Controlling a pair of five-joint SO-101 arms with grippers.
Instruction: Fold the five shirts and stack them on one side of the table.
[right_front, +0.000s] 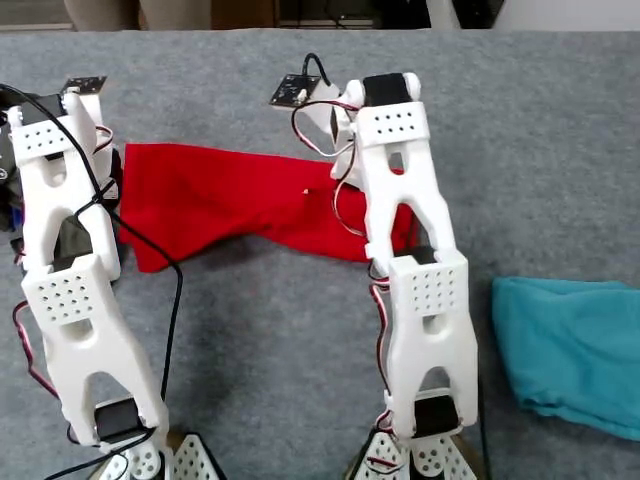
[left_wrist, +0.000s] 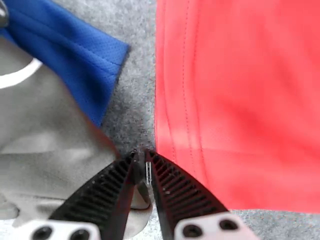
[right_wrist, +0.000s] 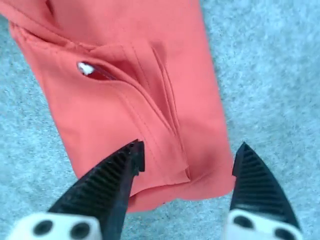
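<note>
A red shirt (right_front: 220, 195) lies spread across the grey table (right_front: 540, 130), rumpled along its near edge. My left gripper (left_wrist: 143, 162) is shut, with its tips on the strip of table just beside the red shirt's hem (left_wrist: 235, 100). Beside it lie a blue shirt (left_wrist: 75, 55) and a grey shirt (left_wrist: 45, 130). My right gripper (right_wrist: 191, 147) hovers open over the other end of the red shirt (right_wrist: 125, 100), one finger on either side of a folded corner. The right arm (right_front: 400, 170) covers that end in the high view.
A teal shirt (right_front: 570, 350) lies folded at the table's right edge. Cables (right_front: 175, 300) trail from the left arm (right_front: 60, 200) across the table near the bases. Bare table lies between the two arms and behind the red shirt.
</note>
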